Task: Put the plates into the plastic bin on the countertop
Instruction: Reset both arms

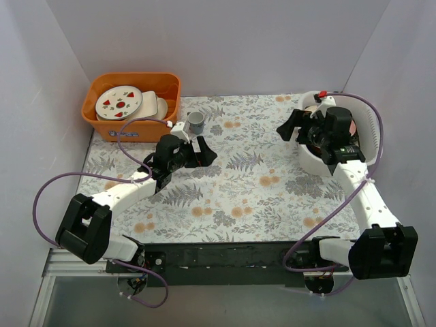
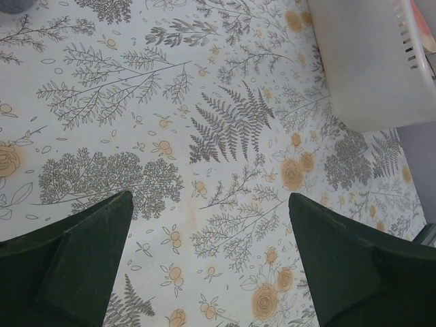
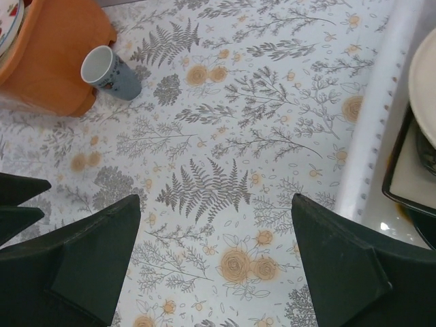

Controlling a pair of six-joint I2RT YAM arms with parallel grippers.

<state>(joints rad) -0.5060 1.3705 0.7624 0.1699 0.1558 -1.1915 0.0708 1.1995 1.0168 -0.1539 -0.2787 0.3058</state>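
The left end effector (image 2: 210, 199) and right end effector (image 3: 215, 199) are held fully open, nothing grasped. The plates (image 3: 422, 160) are seen stacked in the plastic bin (image 3: 378, 122) just right of the latter. They are judged rigid, slick and fragile, and best gripped at the rims.

The left arm (image 1: 126, 191) reaches from its base toward two o'clock, its left gripper (image 2: 210, 197) steeply tilted with jaws spread wide and nothing between them. The right arm (image 1: 364, 194) stretches toward eleven o'clock. Its right gripper (image 3: 216, 197) likewise gapes empty and looks steeply tilted, though the overhead view leaves this unclear.
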